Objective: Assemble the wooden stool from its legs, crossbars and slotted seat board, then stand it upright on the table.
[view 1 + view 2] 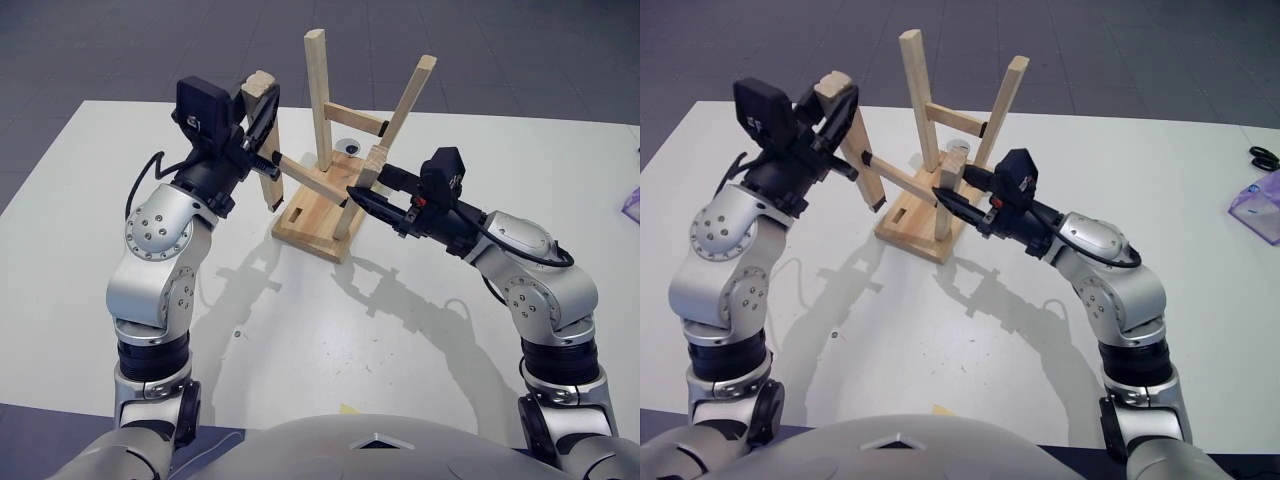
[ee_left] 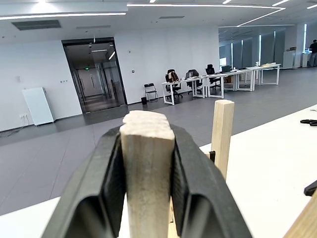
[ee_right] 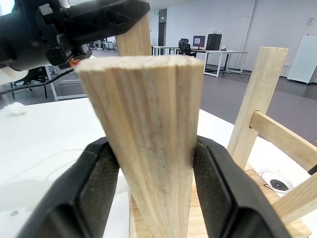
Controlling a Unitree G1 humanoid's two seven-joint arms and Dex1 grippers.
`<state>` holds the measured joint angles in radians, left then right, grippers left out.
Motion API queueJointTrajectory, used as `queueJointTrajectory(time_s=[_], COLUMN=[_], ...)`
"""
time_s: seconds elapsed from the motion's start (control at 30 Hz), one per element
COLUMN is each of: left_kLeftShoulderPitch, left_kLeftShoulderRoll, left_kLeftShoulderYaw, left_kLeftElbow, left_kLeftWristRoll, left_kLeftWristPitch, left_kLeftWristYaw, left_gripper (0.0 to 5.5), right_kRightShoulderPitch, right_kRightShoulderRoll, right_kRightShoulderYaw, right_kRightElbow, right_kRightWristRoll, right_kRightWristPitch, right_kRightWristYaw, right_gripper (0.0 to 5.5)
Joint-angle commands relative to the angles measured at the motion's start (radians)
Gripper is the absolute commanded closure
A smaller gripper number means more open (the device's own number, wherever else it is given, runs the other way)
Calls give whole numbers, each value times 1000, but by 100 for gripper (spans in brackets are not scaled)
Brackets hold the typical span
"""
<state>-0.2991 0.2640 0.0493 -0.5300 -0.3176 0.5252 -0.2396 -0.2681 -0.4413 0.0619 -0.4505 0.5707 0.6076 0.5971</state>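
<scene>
1. Stool position. The partly built stool stands upside down far of centre on the white desk. The slotted seat board lies flat on the desk, and the legs point upward.

2. Far side. The far left leg stands nearly upright. The far right leg leans to the right. The far crossbar joins these two legs.

3. Near side. The near crossbar runs between the near left leg and the near right leg. The lower end of the near left leg is at the left edge of the seat board. An open slot shows in the board just beside it.

4. Left gripper. The fingers are clamped on the upper end of the near left leg, one on each side of the wood.

5. Right gripper. It comes in from the right. The fingers are clamped on the near right leg partway up, below its top end.

6. Other items. Scissors and a purple container lie at the far right edge of the desk, well apart from the stool.
</scene>
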Motion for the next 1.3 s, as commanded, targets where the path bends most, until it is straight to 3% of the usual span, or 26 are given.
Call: queueJointTrajectory(time_s=[0.03,0.43,0.63,0.83,1.3], left_kLeftShoulderPitch=[45,-25,40,51,64], left_kLeftShoulderRoll=[-43,-112,-135,-189,-181], left_kLeftShoulderYaw=[-3,21,-22,8,-29], left_kLeftElbow=[46,35,103,213,349], left_kLeftWristRoll=[-60,-134,-90,-138,-174], left_kLeftWristPitch=[-9,-70,-131,-207,-300], left_kLeftWristYaw=[-33,-26,-46,-54,-192], left_gripper=[447,447,447,447,447], right_kRightShoulderPitch=[6,15,19,20,9], right_kRightShoulderRoll=[6,10,16,11,9], right_kRightShoulderYaw=[17,32,32,29,29], right_kRightElbow=[8,4,-2,1,4], right_kRightWristRoll=[-11,-6,-2,2,18], right_kRightWristPitch=[13,18,20,23,37], right_kRightWristYaw=[-4,-2,-8,-3,10], right_gripper=[330,330,331,331,331])
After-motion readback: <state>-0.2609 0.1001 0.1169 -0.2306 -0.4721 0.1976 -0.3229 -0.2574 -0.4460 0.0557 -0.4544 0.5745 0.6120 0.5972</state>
